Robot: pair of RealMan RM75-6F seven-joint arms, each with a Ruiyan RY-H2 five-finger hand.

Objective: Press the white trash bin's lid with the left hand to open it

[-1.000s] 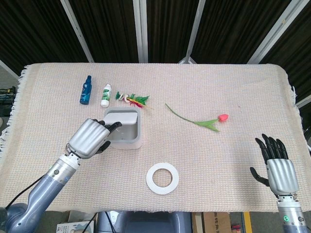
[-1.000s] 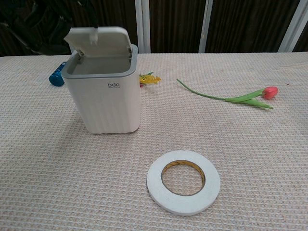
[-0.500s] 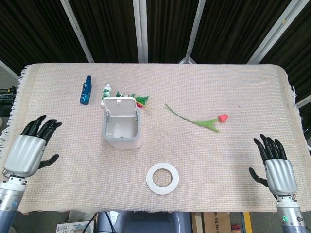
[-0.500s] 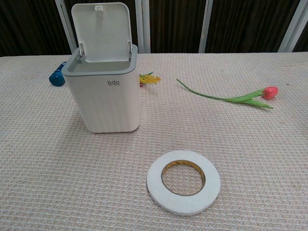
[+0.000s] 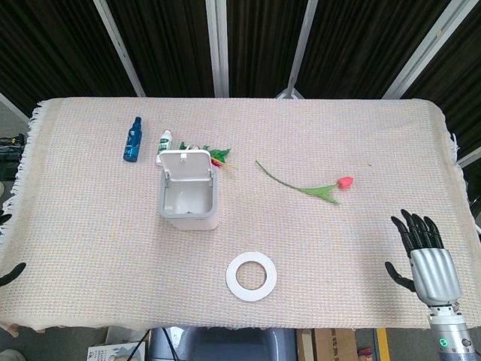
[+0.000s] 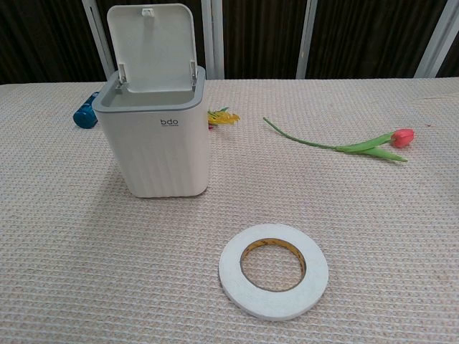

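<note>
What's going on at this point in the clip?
Nothing is being handled. The white trash bin stands with its lid flipped up, so the opening looks done. Only fingertips of the left hand show at the table's left edge. The right hand rests open near the right edge. A tape roll, tulip and bottles lie untouched.

We note the left hand point(image 5: 9, 274) has withdrawn from the white trash bin point(image 5: 189, 197) to the frame's left edge; only dark fingertips show, apparently spread. The lid point(image 6: 150, 47) has swung fully upright.
</note>
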